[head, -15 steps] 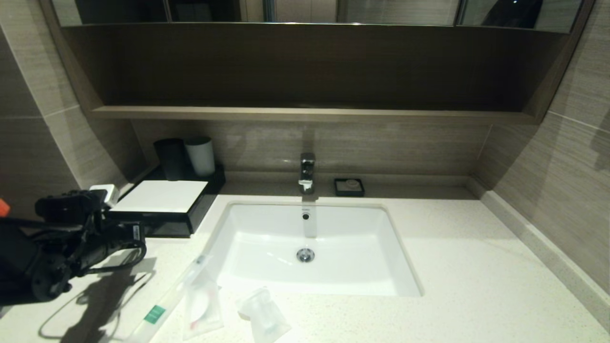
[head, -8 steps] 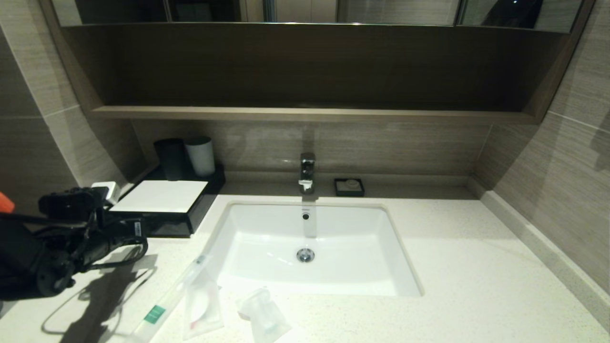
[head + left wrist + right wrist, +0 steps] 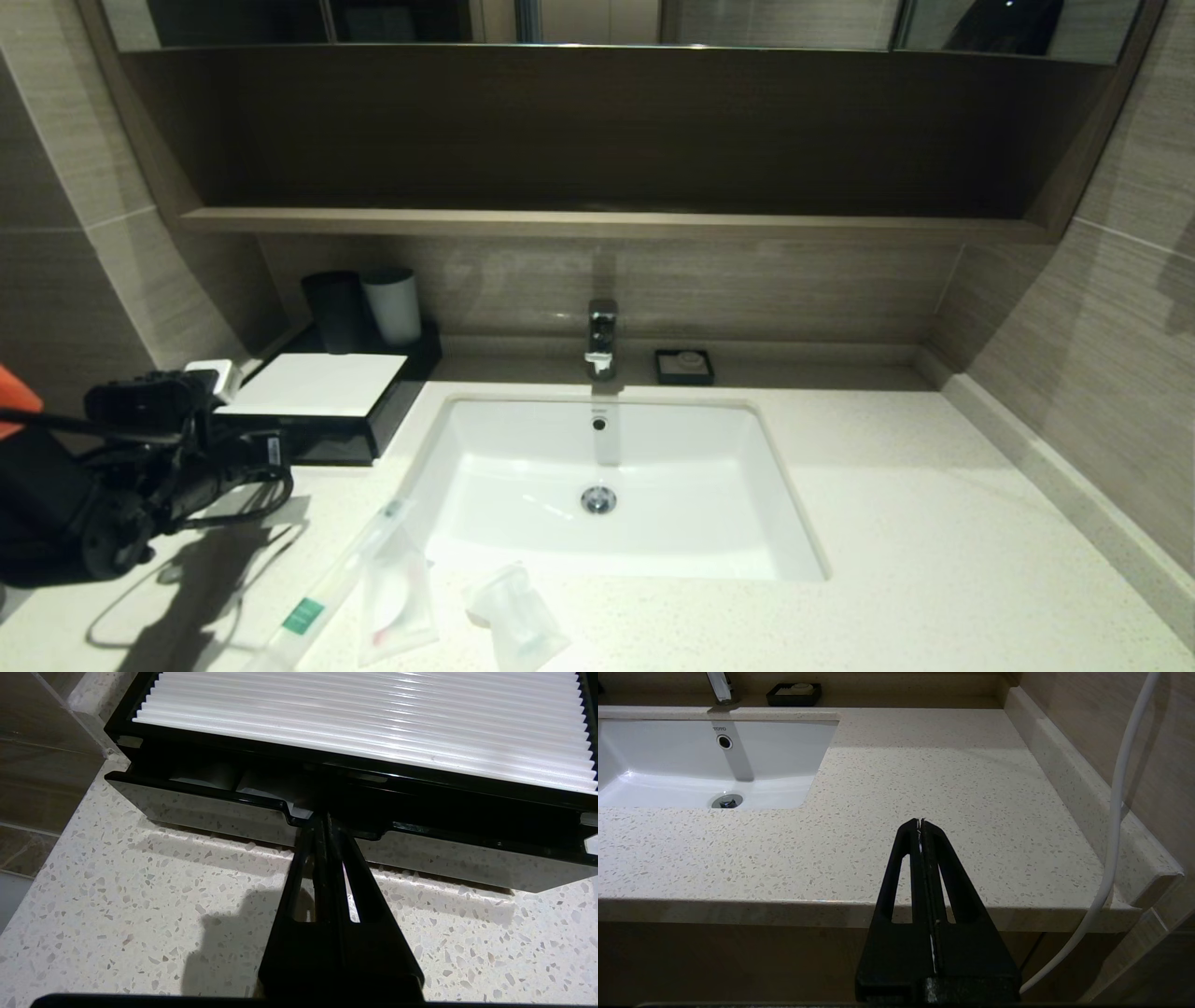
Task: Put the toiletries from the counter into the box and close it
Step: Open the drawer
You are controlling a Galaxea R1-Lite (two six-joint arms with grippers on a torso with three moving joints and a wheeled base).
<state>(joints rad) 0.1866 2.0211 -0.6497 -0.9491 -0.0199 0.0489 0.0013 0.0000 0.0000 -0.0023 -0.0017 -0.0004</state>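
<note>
Left tool (image 3: pixel 325 817): fingers pressed together, tips at the notch in the top edge of the drawer front (image 3: pixel 210 812) of the box (image 3: pixel 322 397). Whether the tips grip the lip or only rest in the notch cannot be told. The drawer stands slightly out from the box body; pale contents show in the gap just beyond the tips. The ribbed white top panel (image 3: pixel 373 723) lies above and beyond the tool.

The toothbrush packet (image 3: pixel 322 593) with its green label lies on the surface (image 3: pixel 887 523) well behind the left tool, toward the near edge. The two small flat packets (image 3: pixel 397 597) (image 3: pixel 518 621) lie just beside it, on the side away from the left arm, the first overlapping it. All three are outside the box.

Right tool (image 3: pixel 920 822): fingers closed on nothing, held off the near edge of the surface, with the basin (image 3: pixel 668 770) well ahead and to one side.
</note>
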